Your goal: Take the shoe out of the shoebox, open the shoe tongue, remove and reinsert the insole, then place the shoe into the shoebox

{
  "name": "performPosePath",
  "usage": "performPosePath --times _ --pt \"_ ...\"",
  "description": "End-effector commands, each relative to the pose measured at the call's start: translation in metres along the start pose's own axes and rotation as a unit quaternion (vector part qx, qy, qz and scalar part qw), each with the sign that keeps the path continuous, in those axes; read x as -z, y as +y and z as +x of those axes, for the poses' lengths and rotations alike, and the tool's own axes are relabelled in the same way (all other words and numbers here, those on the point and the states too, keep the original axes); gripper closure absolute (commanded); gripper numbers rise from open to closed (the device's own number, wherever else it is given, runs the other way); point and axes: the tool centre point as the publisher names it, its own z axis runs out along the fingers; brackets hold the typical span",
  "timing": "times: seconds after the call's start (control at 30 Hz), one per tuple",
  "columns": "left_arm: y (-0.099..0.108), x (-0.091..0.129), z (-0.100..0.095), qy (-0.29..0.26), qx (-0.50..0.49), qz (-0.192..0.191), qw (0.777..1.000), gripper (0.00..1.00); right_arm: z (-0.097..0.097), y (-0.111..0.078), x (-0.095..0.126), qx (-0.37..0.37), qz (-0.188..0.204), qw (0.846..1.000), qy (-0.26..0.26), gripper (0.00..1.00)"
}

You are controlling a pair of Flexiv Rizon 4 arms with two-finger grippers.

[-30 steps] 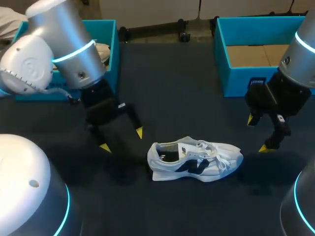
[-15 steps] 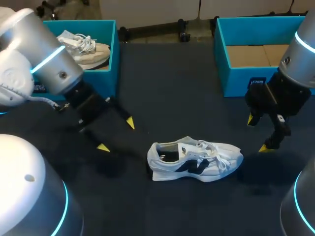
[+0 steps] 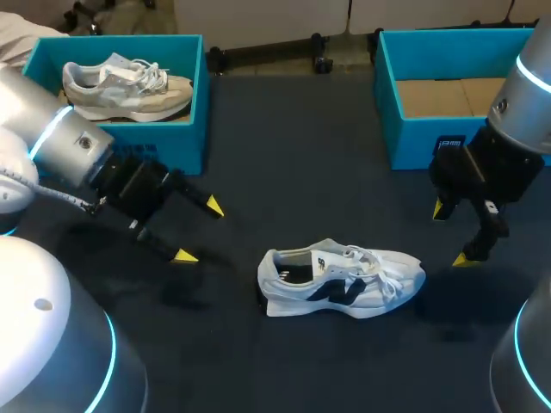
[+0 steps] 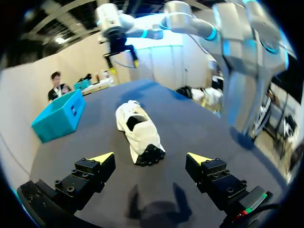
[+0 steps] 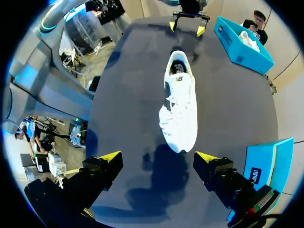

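Observation:
A white sneaker with a dark side mark lies on the dark table, toe pointing right. My left gripper stands open to the left of its heel, a short way off. In the left wrist view the sneaker lies ahead of my open left gripper, heel nearest. My right gripper hangs open just right of the toe, and the sneaker lies ahead of my right gripper in the right wrist view, toe nearest. An empty blue shoebox sits at the back right.
A second blue box at the back left holds a beige sneaker. That box also shows far ahead in the right wrist view, and the back-right box ahead and to the side in the left wrist view.
My left arm has swung back to the left and lower, uncovering the back-left box and its beige sneaker. The right arm and the white sneaker have stayed still.

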Motion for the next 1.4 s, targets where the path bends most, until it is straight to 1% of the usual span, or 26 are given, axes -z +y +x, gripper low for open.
performPosePath --times 0.03,0.2,0.23,0.27,0.3,0.33,0.37,0.4,0.47,0.53,0.57,0.6,0.7,0.97,1.1,1.3,1.4 --pt "0.002 -0.002 0.006 -0.119 0.171 0.05 0.977 0.0 -0.001 0.001 -0.001 0.0 0.001 1.0 0.0 0.0" --pt "0.002 -0.002 0.006 -0.119 0.171 0.05 0.977 0.0 -0.001 0.001 -0.001 0.0 0.001 1.0 0.0 0.0" --pt "0.007 -0.006 0.007 -0.138 0.175 0.05 0.974 0.0 -0.001 0.001 -0.001 0.0 0.001 1.0 0.0 0.0" --pt "0.016 -0.009 0.014 -0.147 0.191 0.061 0.969 0.0 -0.001 0.001 -0.001 0.0 0.001 1.0 0.0 0.0" --pt "0.018 -0.009 0.015 -0.154 0.19 0.063 0.967 0.0 -0.001 0.001 -0.001 0.0 0.001 1.0 0.0 0.0" --pt "0.028 -0.013 0.018 -0.209 0.19 0.068 0.957 0.0 -0.001 0.001 -0.001 0.0 0.001 1.0 0.0 0.0" --pt "0.033 -0.015 0.021 -0.205 0.197 0.078 0.956 0.0 -0.001 0.001 -0.001 0.0 0.001 1.0 0.0 0.0" --pt "0.039 -0.015 0.024 -0.217 0.201 0.087 0.951 0.0 -0.001 0.001 -0.001 0.0 0.001 1.0 0.0 0.0" --pt "0.046 -0.015 0.025 -0.213 0.202 0.104 0.95 0.0 -0.001 0.001 -0.001 0.0 0.001 1.0 0.0 0.0" --pt "0.051 -0.012 0.026 -0.192 0.202 0.135 0.951 0.0 -0.001 0.001 -0.001 0.0 0.001 1.0 0.0 0.0" --pt "0.053 -0.012 0.027 -0.189 0.198 0.143 0.951 0.0 -0.001 0.001 -0.001 0.0 0.001 1.0 0.0 0.0" --pt "0.059 -0.012 0.027 -0.181 0.192 0.159 0.951 0.0 -0.001 0.001 -0.001 0.0 0.001 1.0 0.0 0.0" --pt "0.068 -0.016 0.025 -0.183 0.198 0.168 0.948 0.0 -0.001 0.001 -0.001 0.0 0.001 1.0 0.0 0.0" --pt "0.073 -0.019 0.029 -0.177 0.177 0.167 0.954 0.0 -0.001 0.001 -0.001 0.0 0.001 1.0 0.0 0.0" --pt "0.077 -0.019 0.027 -0.174 0.173 0.17 0.954 0.0 -0.001 0.001 -0.001 0.0 0.001 1.0 0.0 0.0" --pt "0.078 -0.022 0.028 -0.165 0.164 0.176 0.956 0.0 -0.001 0.001 -0.001 0.0 0.001 1.0 0.0 0.0" --pt "0.073 -0.03 0.032 -0.157 0.15 0.182 0.959 0.0 -0.001 0.001 -0.001 0.0 0.001 1.0 0.0 0.0"
